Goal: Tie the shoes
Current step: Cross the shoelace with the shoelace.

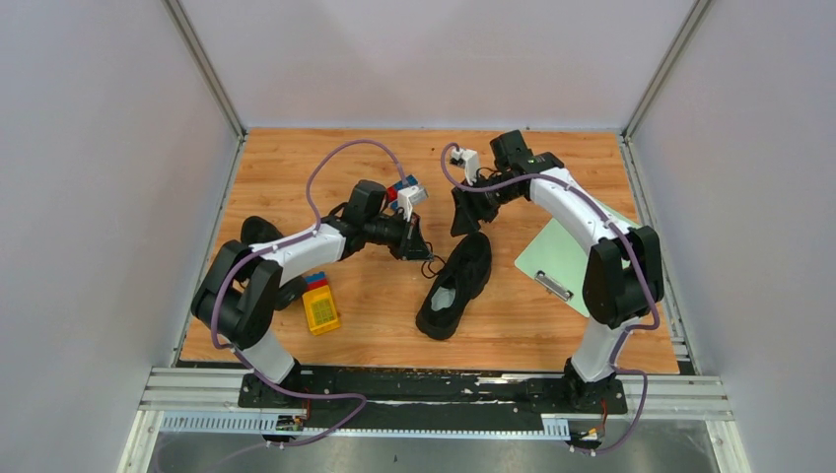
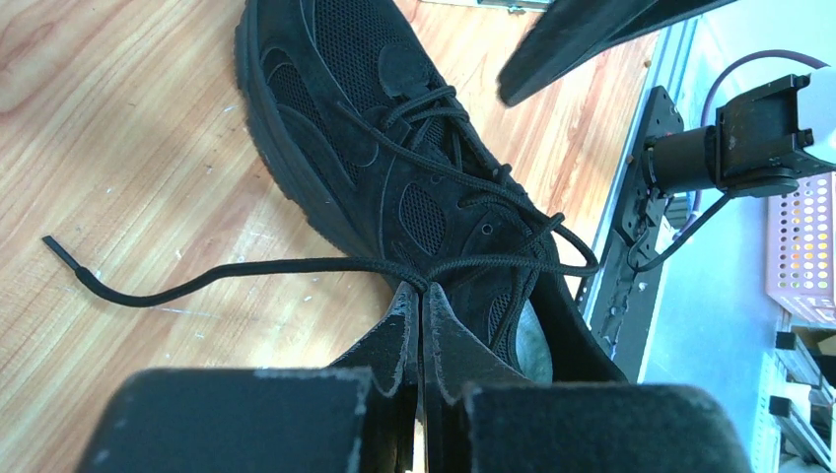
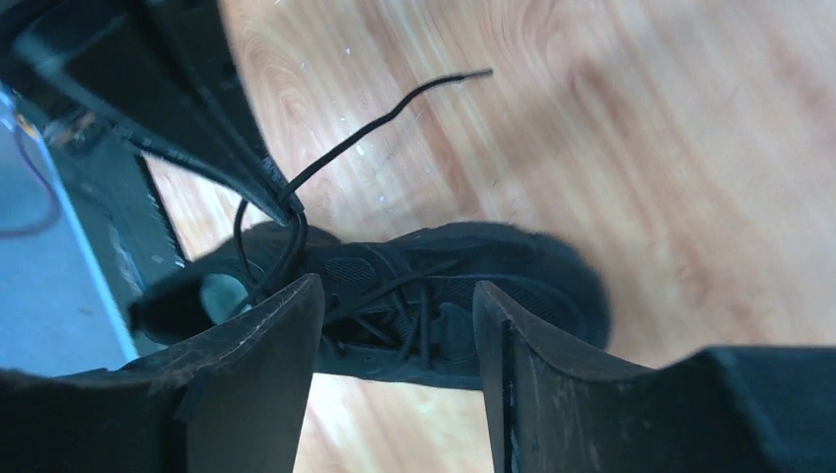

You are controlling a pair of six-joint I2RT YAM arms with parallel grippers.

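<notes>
Left arm (image 1: 296,251) & right arm (image 1: 577,209): white shells, black joints, purple cables (image 1: 330,158); left gripper (image 2: 421,291), right gripper (image 3: 399,286) both black, scuffed.

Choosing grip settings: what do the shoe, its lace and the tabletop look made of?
Shoe: matte black suede-like panels over open mesh, from the nap and visible holes. Lace: thin round black cord, probably woven, with a stiff tip. Tabletop: light wood or wood-look laminate, showing grain lines and slight sheen.

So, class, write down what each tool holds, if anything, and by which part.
The left tool pinches the shoelace partway along, its free end trailing loose. The right tool is open, holding nothing.
</notes>
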